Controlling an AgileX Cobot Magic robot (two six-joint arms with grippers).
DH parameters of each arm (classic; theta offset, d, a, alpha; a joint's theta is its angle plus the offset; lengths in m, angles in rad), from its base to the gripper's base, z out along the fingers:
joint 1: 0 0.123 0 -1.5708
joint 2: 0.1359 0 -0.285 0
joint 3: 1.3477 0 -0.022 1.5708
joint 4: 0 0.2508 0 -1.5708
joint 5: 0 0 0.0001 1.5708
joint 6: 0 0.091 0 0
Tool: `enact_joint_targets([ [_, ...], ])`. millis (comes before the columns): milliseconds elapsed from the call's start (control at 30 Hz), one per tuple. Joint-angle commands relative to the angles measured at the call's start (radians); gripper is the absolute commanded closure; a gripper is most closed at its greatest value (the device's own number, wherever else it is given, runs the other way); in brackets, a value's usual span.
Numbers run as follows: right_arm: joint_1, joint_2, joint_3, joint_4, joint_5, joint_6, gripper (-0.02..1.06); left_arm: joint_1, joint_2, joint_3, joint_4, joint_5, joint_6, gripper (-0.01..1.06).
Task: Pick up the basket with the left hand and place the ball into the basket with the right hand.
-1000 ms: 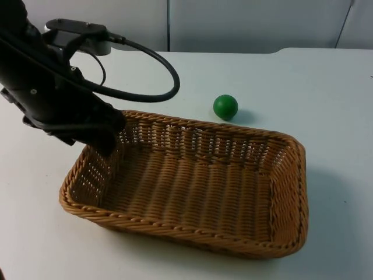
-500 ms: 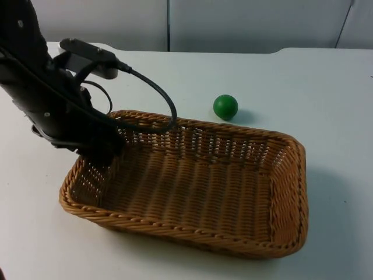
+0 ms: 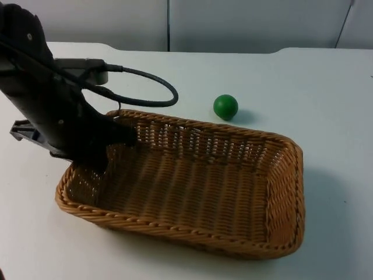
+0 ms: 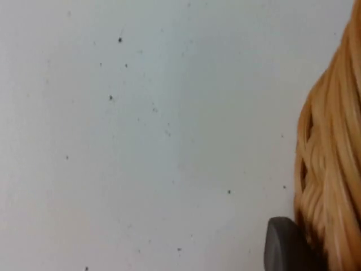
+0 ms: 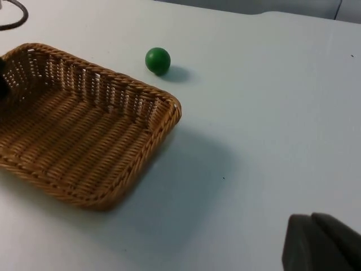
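A brown wicker basket (image 3: 192,181) lies on the white table, its long side running left to right. My left gripper (image 3: 109,147) is down at the basket's left end, at the rim, and the black arm hides it from above. In the left wrist view the basket's woven wall (image 4: 333,158) stands right against the left gripper (image 4: 285,248). A green ball (image 3: 225,107) rests on the table just beyond the basket's far rim. In the right wrist view the ball (image 5: 157,60) and the basket (image 5: 84,141) lie well ahead of my right gripper (image 5: 321,243), which waits off to the right.
A black cable (image 3: 151,87) loops over the table behind the basket's far left corner. The grey partition wall (image 3: 245,23) closes the table's far edge. Bare white table (image 3: 332,116) stretches to the right of the basket and ball.
My left arm has come down and swung in over the basket's left end. The basket has shifted a little to the left. The ball has stayed put.
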Motion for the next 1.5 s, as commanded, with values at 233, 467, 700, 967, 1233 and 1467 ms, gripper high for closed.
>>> enact_joint_targets([
  [233, -0.006, -0.006, 0.005, 0.002, -0.009, 0.001, 1.05, 0.026, -0.178, 0.087, -0.143, 0.039, -0.022, 1.05],
  [467, -0.006, -0.006, 0.005, 0.002, -0.009, 0.001, 1.05, 0.126, -0.288, 0.205, -0.275, -0.001, -0.011, 1.05],
  [700, -0.006, -0.006, 0.005, 0.002, -0.009, 0.001, 1.05, 0.208, -0.388, 0.307, -0.503, -0.040, 0.135, 1.05],
  [967, -0.006, -0.006, 0.005, 0.002, -0.009, 0.001, 1.05, 0.208, -0.388, 0.316, -0.554, -0.027, 0.158, 1.05],
  [1233, -0.006, -0.006, 0.005, 0.002, -0.009, 0.001, 1.05, 0.208, -0.388, 0.316, -0.552, -0.014, 0.164, 1.05],
  [1467, -0.006, -0.006, 0.005, 0.002, -0.009, 0.001, 1.05, 0.208, -0.388, 0.316, -0.552, -0.012, 0.164, 1.05],
])
